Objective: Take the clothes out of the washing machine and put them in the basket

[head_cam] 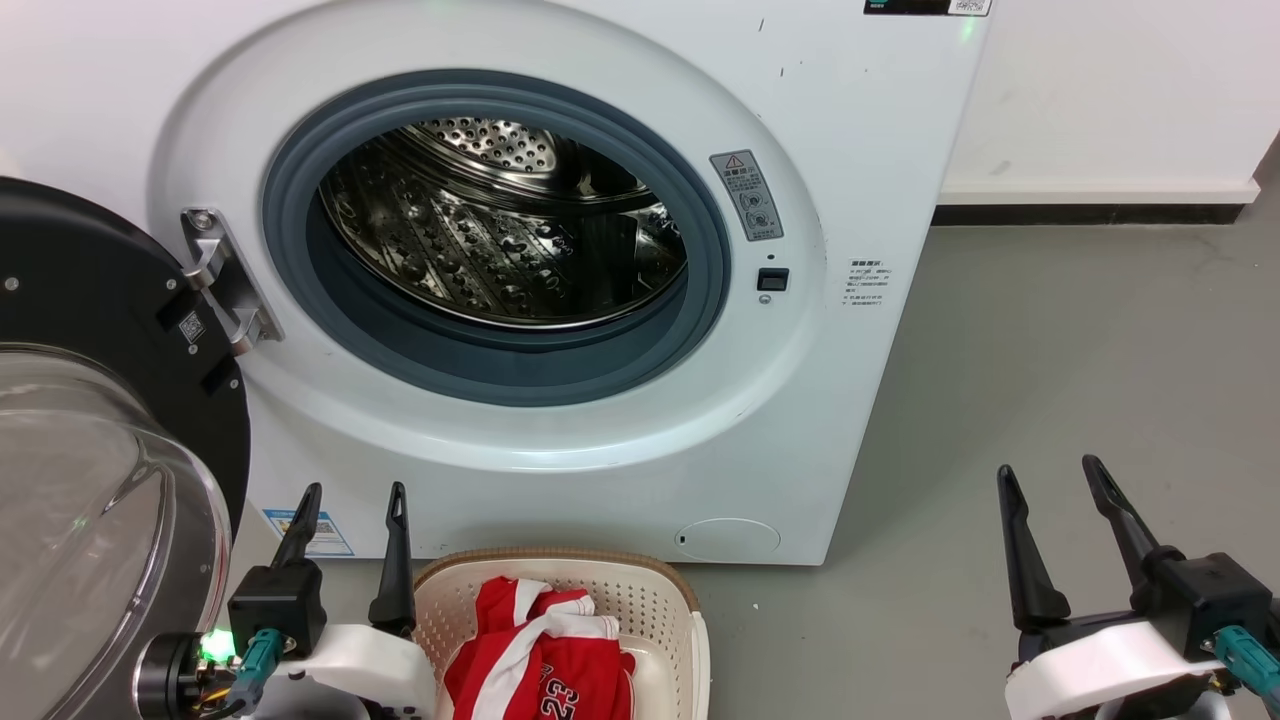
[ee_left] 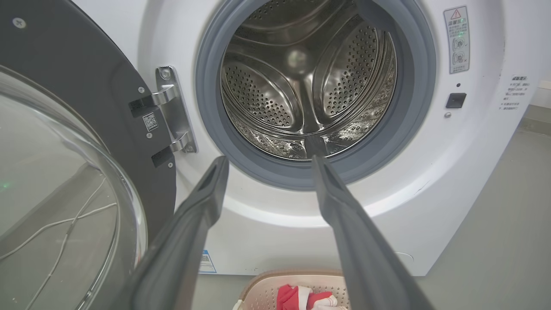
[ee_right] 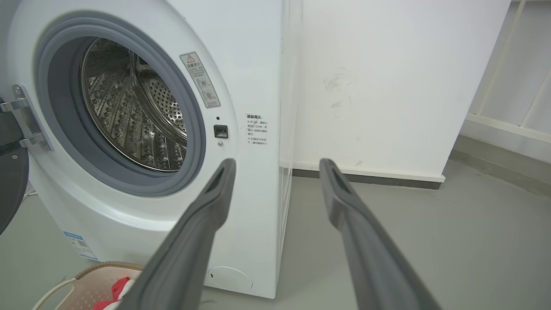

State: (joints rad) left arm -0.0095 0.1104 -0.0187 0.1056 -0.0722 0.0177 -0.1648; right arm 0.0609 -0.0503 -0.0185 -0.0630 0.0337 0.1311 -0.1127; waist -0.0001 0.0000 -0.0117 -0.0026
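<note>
Clothes (head_cam: pixel 545 660) lie bundled in the basket (head_cam: pixel 692 612): red cloth with white stripes, the number 23 showing on the nearest fold. The basket stands on the floor (head_cam: pixel 1080 380) just in front of the washer (head_cam: pixel 850 150), below its round opening.

The door (head_cam: pixel 90 480) is swung wide open on the washer's left, as the robot faces it. It hangs from a metal hinge (head_cam: pixel 225 285), its glass bowl turned outward. Inside the grey ring (head_cam: pixel 500 370), the steel drum (head_cam: pixel 500 220) shows its perforated wall and ribs.

The left gripper (head_cam: pixel 355 490) hovers before the washer's lower left corner, just beside the basket's left rim. Its fingers are apart, with nothing between them. In its wrist view they point toward the lower edge of the ring.

The right gripper (head_cam: pixel 1047 466) hovers over the floor off the washer's right front corner, well apart from the basket. Its fingers are also apart and hold nothing. In its wrist view they frame the washer's right edge and the white wall (ee_right: pixel 387 86) beyond it.
</note>
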